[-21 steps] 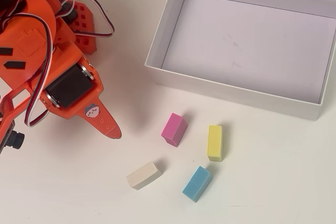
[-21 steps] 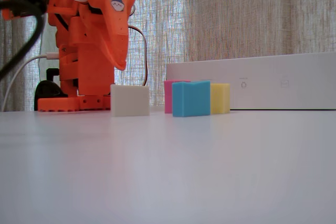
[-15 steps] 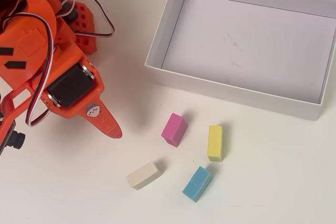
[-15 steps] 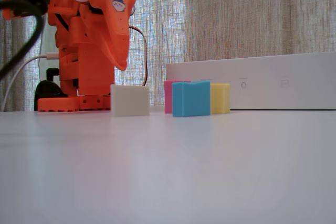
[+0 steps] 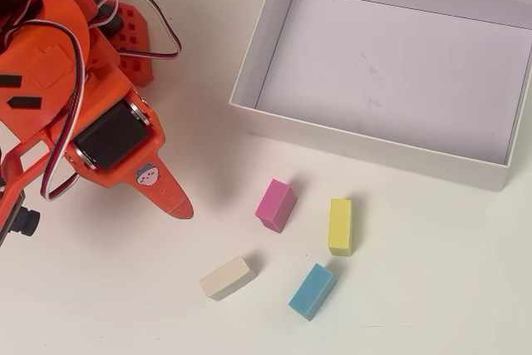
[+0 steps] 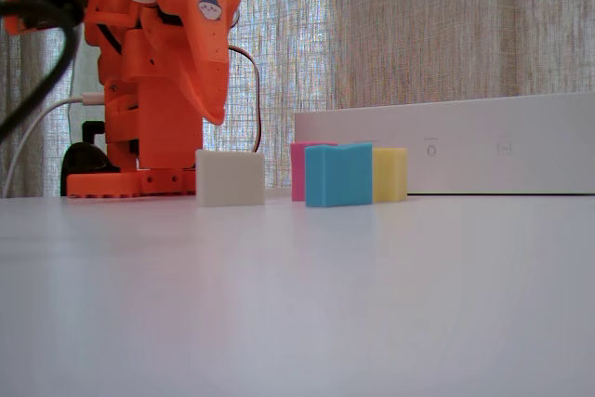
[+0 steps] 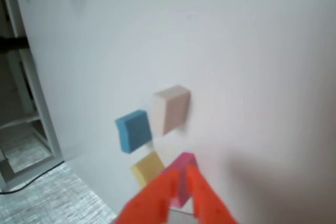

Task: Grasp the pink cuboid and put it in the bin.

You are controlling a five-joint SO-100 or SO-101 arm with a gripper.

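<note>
Four blocks on table; pink cuboid (image 5: 275,204) lies just outside bin (image 5: 249,60), at bin's 7 o'clock. Gripper (image 7: 181,174), nearly shut and empty, hovers apart at cuboid's 9 o'clock in overhead view. Open jaws, descend square across short sides, avoid yellow block (image 5: 339,226).

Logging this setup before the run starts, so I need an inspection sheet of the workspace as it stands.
Surface: white table, clean.
Job's things: pink cuboid on the table, outside the bin, whose floor is bare.
Clutter: yellow block, blue block, cream block, all apart.
Grippers: gripper in the air above the table, holding nothing, jaws nearly closed.
Cables: red and white wires looping over the arm.
Surroundings: curtain behind.
</note>
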